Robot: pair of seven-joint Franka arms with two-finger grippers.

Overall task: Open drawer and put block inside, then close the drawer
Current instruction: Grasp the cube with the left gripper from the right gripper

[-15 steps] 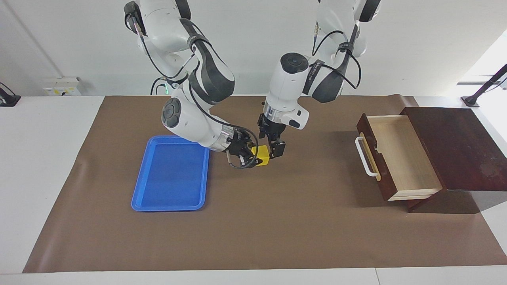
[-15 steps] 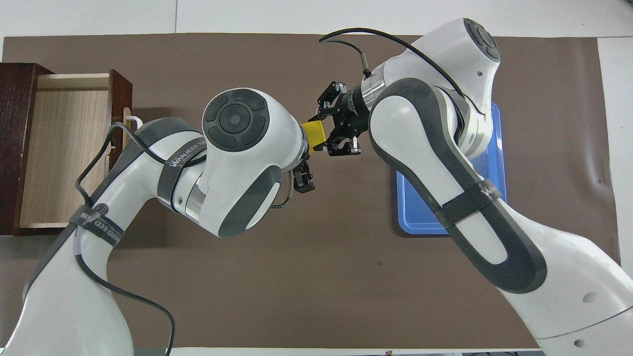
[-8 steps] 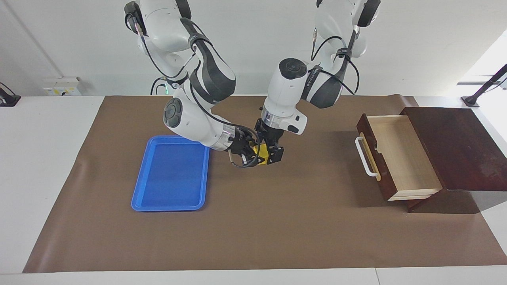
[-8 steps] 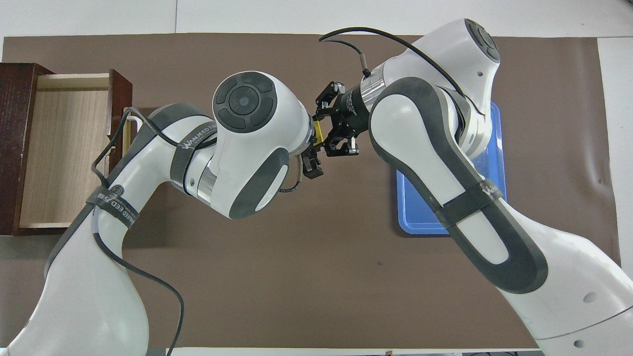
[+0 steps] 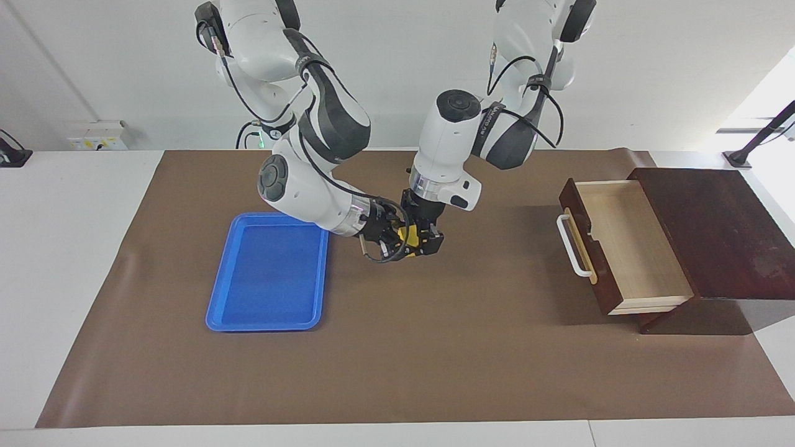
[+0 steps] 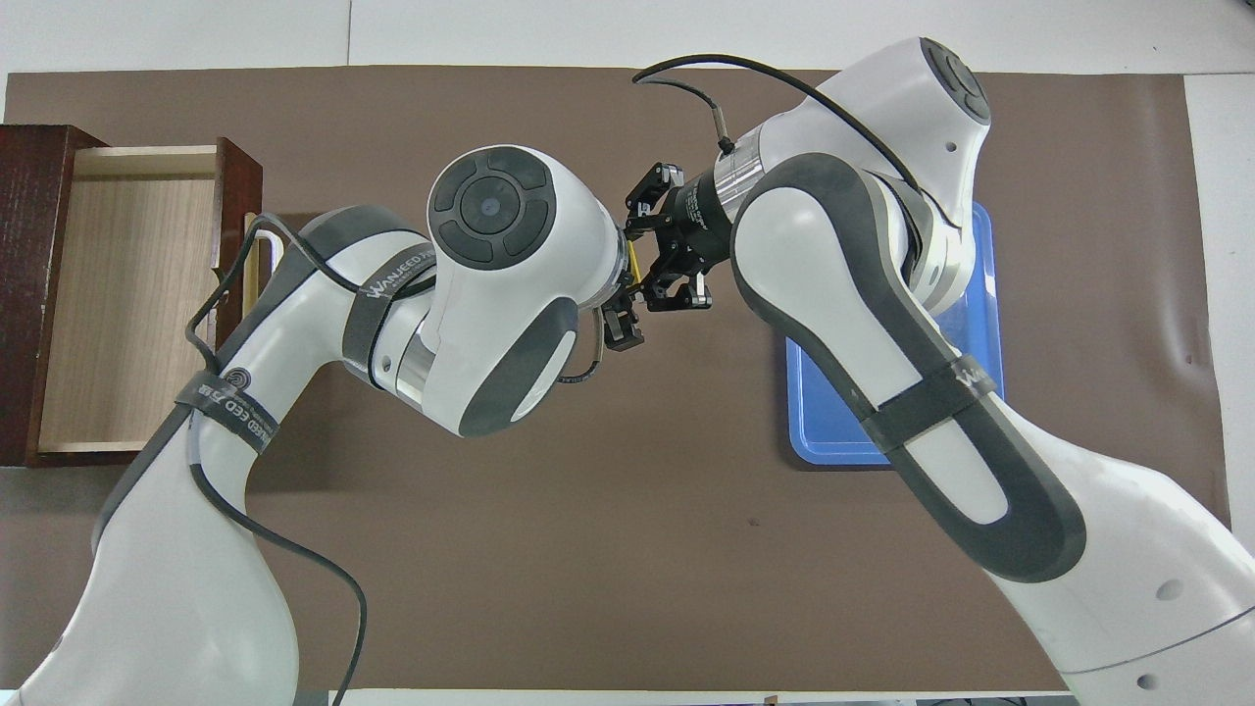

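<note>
Both sets of fingers meet at the block (image 5: 410, 236), a small yellow cube held up in the air over the brown mat (image 5: 397, 372), between the blue tray (image 5: 268, 273) and the drawer (image 5: 627, 248). From the tray's side the right gripper (image 5: 391, 239) reaches in at a slant, its fingers clamped on the block. Coming down from above, the left gripper (image 5: 424, 239) has its fingers still well open but closing around the same block, one finger on the side toward the drawer; whether they already press it firmly I cannot tell. Seen from overhead, only a thin yellow sliver of the block (image 6: 635, 267) shows (the left arm's big white wrist covers most of it), with the right gripper (image 6: 655, 267) just beside it and the left gripper (image 6: 622, 319) poking out from under the wrist. At the left arm's end of the mat, well apart from the block, the drawer stands pulled out of its dark wooden box (image 5: 720, 230), its pale inside bare and its white handle (image 5: 570, 245) facing the tray. Flat on the mat, the tray sits near the right gripper.
</note>
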